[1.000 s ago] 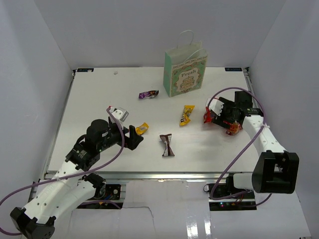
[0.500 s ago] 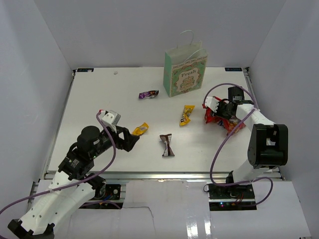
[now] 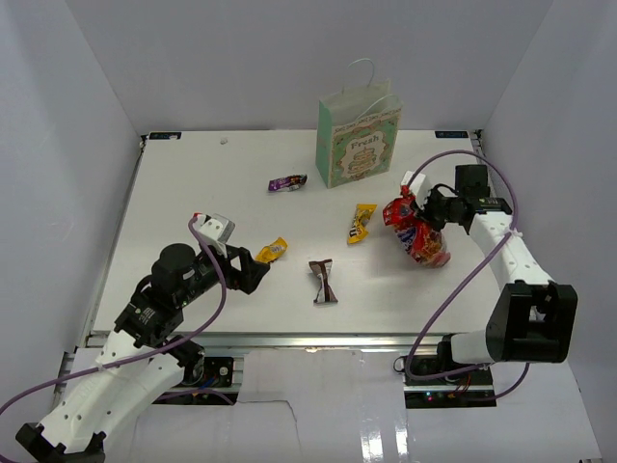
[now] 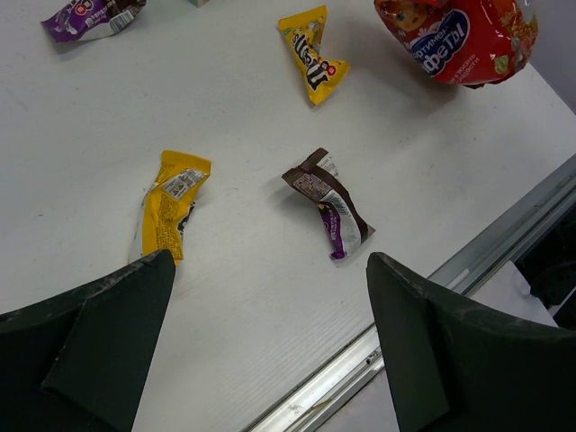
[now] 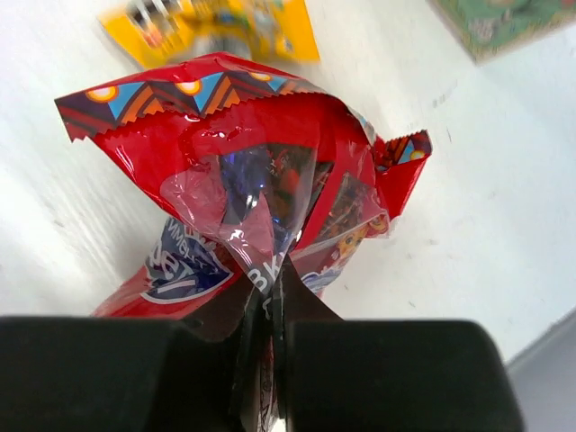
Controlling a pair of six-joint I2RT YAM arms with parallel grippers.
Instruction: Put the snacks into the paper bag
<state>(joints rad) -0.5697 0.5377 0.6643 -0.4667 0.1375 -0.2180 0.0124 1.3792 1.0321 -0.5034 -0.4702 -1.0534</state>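
My right gripper is shut on the crimped edge of the red chip bag, which hangs off the table right of centre. The mint-green paper bag stands upright at the back, beyond and left of that gripper. My left gripper is open and empty, high over the front left. Just ahead of its fingers lie a yellow candy packet and the brown-white bar wrapper. A second yellow packet and the purple wrapper lie nearer the paper bag.
White walls close in the table on the left, back and right. A metal rail runs along the front edge, under the left gripper. The right arm's cable loops over the right side of the table.
The right gripper has shut on the red chip bag and lifted it off the table, carrying it slightly left. The left arm drew back a little, then held still, open.
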